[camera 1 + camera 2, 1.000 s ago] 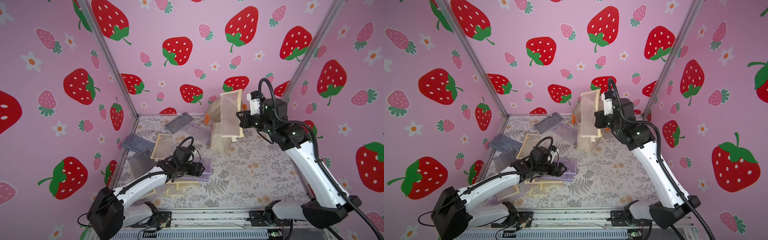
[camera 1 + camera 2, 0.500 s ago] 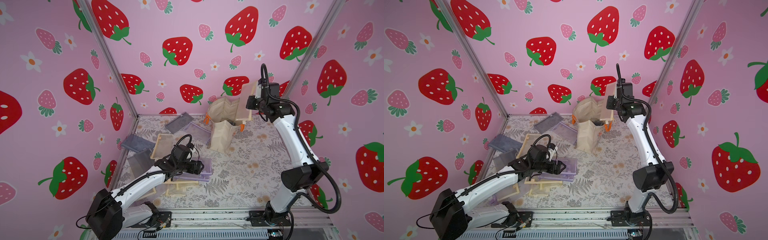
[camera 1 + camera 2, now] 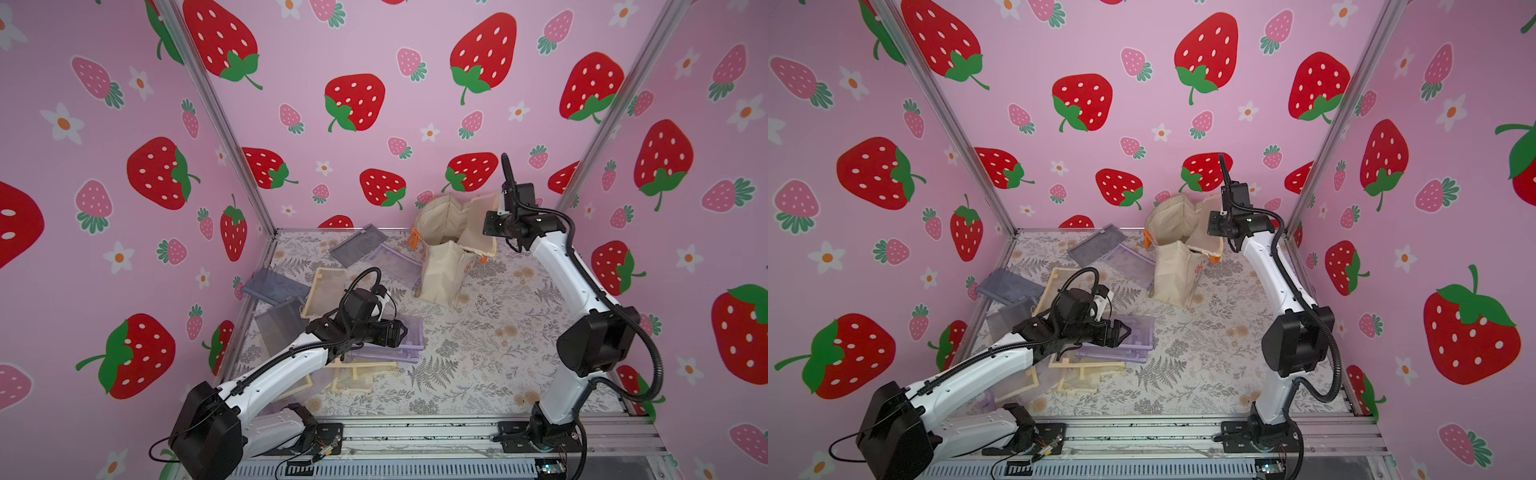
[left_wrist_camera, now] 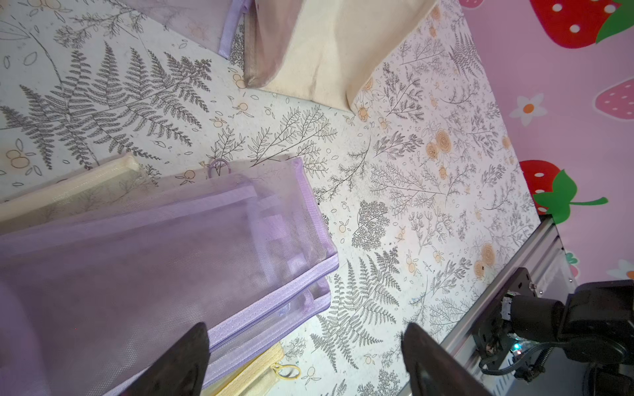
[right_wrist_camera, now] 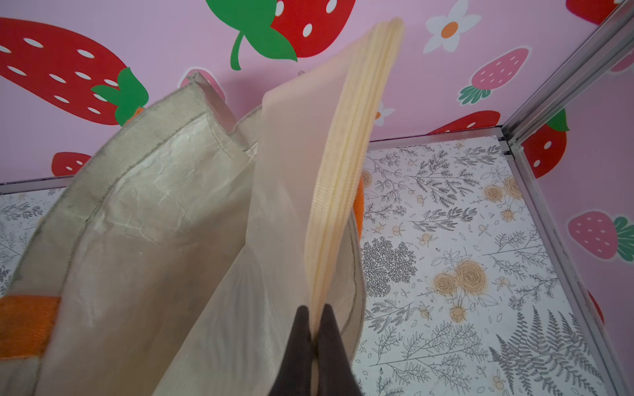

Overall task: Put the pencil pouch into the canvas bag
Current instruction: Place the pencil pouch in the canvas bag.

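**Pink strawberry walls, and a pouch poised at the bag's mouth**

Pink walls (image 3: 374, 41) printed with strawberries enclosed a fern-patterned surface (image 3: 498, 353). At its far end stood the canvas bag (image 3: 442, 270), upright with its mouth gaping, which left room to load it from above. The right fingers (image 5: 300, 343) were pinched shut on the zip edge of a cream mesh pencil pouch (image 5: 302, 178). It therefore hung edge-down at the bag's mouth, its lower part seemingly inside the rim. Well away from the bag, toward the robot, the left fingers (image 4: 178, 363) were spread wide and empty over a purple mesh pouch (image 4: 171, 257), probably ready for another pick. A grey pouch (image 3: 359, 245) lay just beside the bag, among others.
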`<state>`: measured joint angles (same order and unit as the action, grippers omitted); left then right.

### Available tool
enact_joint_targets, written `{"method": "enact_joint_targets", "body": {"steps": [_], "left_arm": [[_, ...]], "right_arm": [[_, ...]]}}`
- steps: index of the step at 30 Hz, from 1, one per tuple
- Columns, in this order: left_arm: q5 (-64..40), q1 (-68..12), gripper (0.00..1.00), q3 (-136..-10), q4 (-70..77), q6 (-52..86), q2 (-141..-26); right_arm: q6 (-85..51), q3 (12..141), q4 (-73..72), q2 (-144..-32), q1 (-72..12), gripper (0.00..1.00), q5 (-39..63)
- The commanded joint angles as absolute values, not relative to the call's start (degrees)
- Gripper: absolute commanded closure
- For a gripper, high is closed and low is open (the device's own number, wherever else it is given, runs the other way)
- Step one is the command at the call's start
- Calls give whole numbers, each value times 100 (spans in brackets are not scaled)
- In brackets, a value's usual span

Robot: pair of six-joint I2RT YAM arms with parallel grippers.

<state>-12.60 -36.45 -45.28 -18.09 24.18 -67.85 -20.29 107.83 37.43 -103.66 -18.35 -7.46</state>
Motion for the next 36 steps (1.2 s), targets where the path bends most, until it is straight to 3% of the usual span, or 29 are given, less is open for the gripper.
{"method": "enact_joint_targets", "body": {"steps": [1, 6, 19, 25, 32, 36], "left_arm": [[-1276, -3602, 10, -4597, -1776, 2347, -6732], [-1207, -3607, 10, -4567, -1813, 2339, -6690], [-1116, -3587, 10, -4559, -1824, 2317, -6620], [-1082, -3595, 10, -4545, -1843, 2306, -6592], [-1055, -3589, 10, -4570, -1848, 2285, -6627], [-1024, -3593, 10, -4587, -1870, 2277, -6603]], "right_arm": [[-2097, 10896, 3752, -10339, -1837, 98, -876], [-2057, 11157, 3991, -10580, -1862, 85, -1003], [-2012, 11131, 4089, -10595, -2029, 74, -1037], [-2117, 11339, 4073, -10670, -2074, 59, -767], [-2257, 11285, 3978, -10612, -2061, 64, -296], [-2449, 11274, 3859, -10709, -2022, 78, -82]]}}
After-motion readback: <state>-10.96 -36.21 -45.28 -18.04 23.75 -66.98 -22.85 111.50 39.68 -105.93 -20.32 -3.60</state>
